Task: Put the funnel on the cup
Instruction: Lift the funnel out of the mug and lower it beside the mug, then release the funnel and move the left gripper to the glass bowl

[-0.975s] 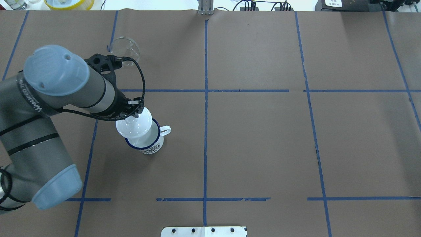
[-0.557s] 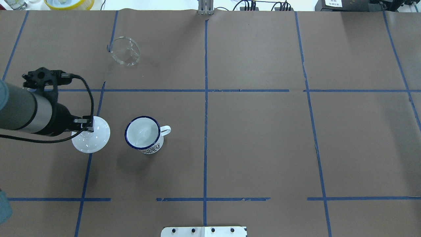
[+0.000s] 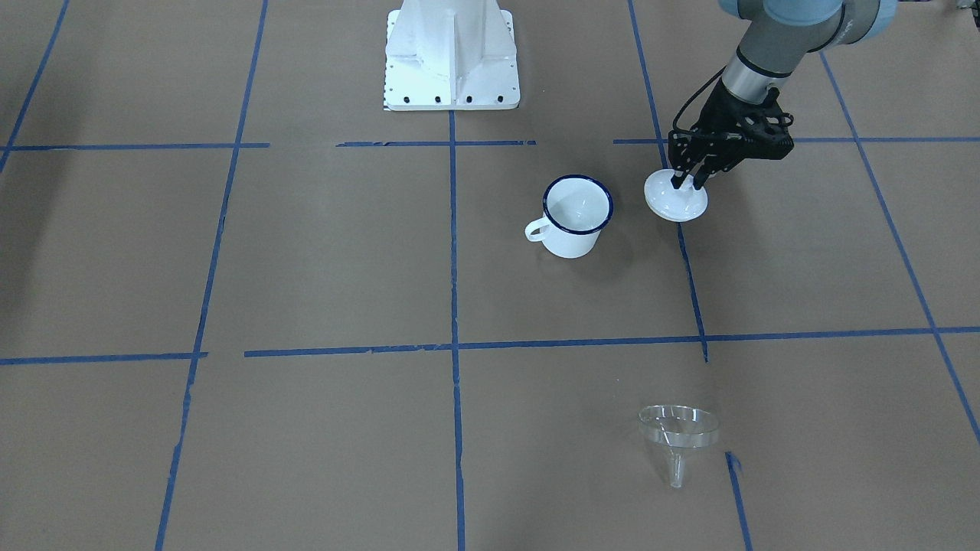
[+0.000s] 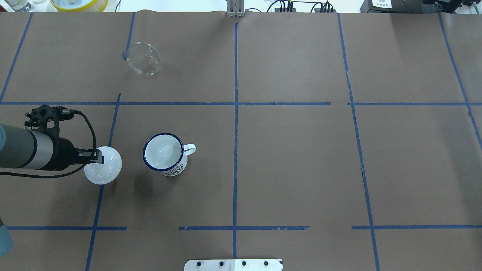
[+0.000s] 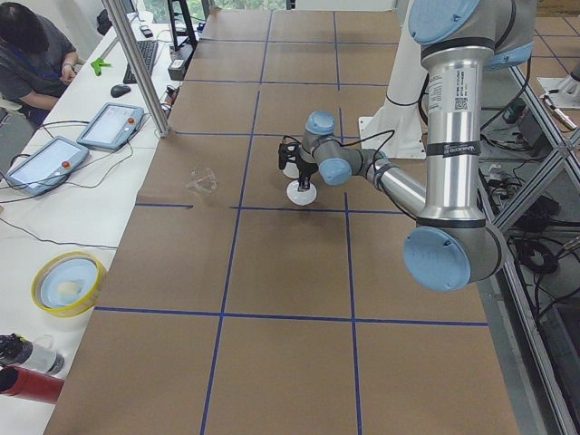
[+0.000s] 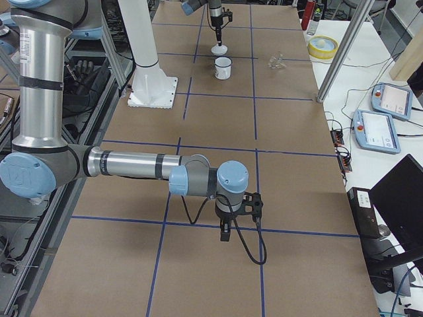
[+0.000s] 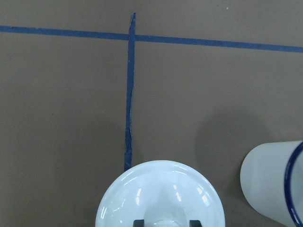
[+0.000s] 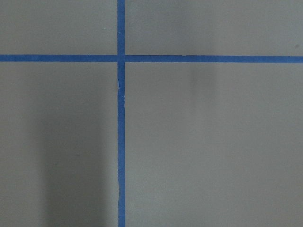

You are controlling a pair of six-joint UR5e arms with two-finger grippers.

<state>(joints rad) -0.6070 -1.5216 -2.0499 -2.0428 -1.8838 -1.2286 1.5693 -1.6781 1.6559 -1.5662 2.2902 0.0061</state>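
Note:
The clear funnel [image 4: 143, 59] lies tipped on the brown paper at the far left, apart from everything; it also shows in the front view [image 3: 679, 428]. The white mug with a blue rim [image 4: 163, 154] stands upright and open, handle to the right, and shows in the front view [image 3: 576, 214]. My left gripper [image 4: 98, 157] is shut on the knob of a round white lid [image 4: 107, 169], held low just left of the mug [image 7: 274, 179]. My right gripper [image 6: 225, 234] shows only in the exterior right view, over bare paper; I cannot tell its state.
Blue tape lines grid the brown paper [image 4: 301, 158]. A yellow bowl [image 4: 79, 3] sits beyond the table's far edge. The robot's white base plate [image 3: 452, 53] stands at the near edge. The lid [image 3: 675, 203] is held over a tape line beside the mug.
The left gripper carried the white lid off the mug to the left, uncovering the mug, then brought it lower and slightly nearer. The funnel and the mug have not moved.

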